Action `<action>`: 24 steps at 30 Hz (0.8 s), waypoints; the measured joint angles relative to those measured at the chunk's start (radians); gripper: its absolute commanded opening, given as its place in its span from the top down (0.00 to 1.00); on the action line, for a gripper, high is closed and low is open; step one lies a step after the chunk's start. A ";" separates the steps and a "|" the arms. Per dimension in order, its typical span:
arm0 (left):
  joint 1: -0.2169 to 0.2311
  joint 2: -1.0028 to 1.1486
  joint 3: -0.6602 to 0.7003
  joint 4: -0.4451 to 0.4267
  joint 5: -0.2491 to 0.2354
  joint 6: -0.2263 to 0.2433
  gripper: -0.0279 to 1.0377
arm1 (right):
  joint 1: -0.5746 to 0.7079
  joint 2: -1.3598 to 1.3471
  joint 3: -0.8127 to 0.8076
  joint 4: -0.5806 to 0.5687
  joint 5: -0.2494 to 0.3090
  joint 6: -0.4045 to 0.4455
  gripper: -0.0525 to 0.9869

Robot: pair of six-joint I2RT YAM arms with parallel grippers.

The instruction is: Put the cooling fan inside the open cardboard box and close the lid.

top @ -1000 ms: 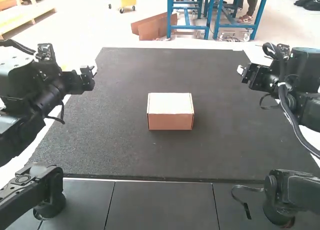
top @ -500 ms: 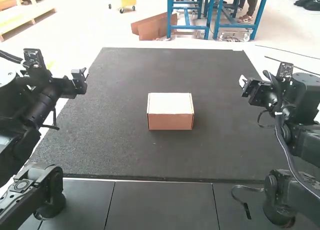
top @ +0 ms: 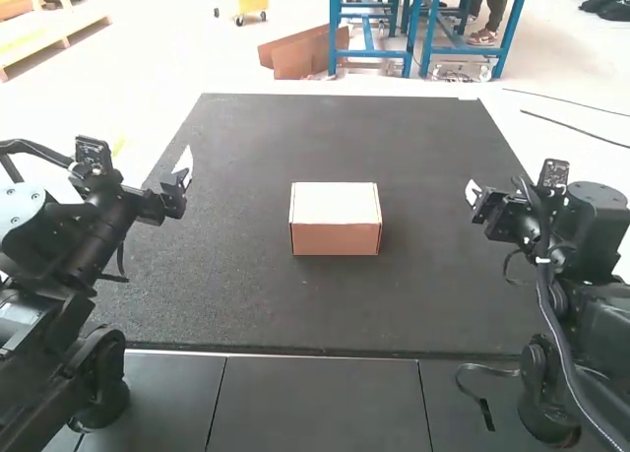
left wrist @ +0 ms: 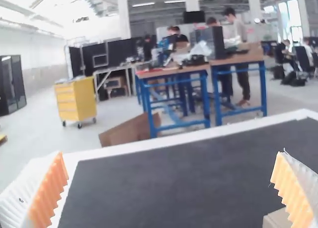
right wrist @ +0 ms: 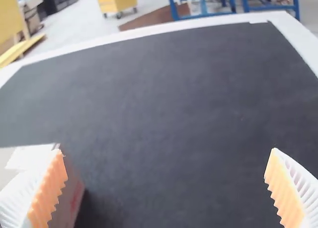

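A: We've got the cardboard box sitting square in the middle of the black mat, lid lying flat on top.

B: And both arms are off it. We see the left gripper hanging over the mat's left side and the right gripper over its right side, each well apart from the box.

A: Jaws released on both. In the wrist views we see the orange pads spread wide, nothing between them.

B: The cooling fan? With that lid down, we can't tell whether it's inside.

A: That's our first worry. If it isn't, the job looks finished and isn't.

B: Second worry: the lid. We can't see a tucked flap from here, so it might spring up if it was only laid down.

A: And the box looks light. If either arm swings in low, we'd expect it to skid across the mat or tip.
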 measured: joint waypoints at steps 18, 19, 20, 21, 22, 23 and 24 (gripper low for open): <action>0.006 -0.045 -0.102 -0.043 0.081 -0.017 0.07 | 0.001 -0.241 -0.050 -0.132 -0.011 -0.011 0.07; 0.011 -0.043 -0.102 -0.040 0.064 -0.035 0.07 | 0.001 -0.260 -0.061 -0.140 -0.005 -0.012 0.08; 0.017 -0.044 -0.102 -0.039 0.052 -0.058 0.08 | 0.001 -0.283 -0.066 -0.167 0.003 -0.013 0.08; 0.023 -0.047 -0.102 -0.039 0.039 -0.087 0.08 | 0.001 -0.306 -0.066 -0.189 0.010 -0.013 0.08; 0.029 -0.048 -0.102 -0.047 0.028 -0.111 0.08 | 0.001 -0.326 -0.065 -0.205 0.018 -0.016 0.08; 0.038 -0.048 -0.102 -0.061 0.020 -0.130 0.08 | 0.001 -0.341 -0.066 -0.220 0.024 -0.018 0.08; 0.048 -0.048 -0.101 -0.088 0.013 -0.143 0.08 | 0.001 -0.349 -0.065 -0.231 0.032 -0.023 0.08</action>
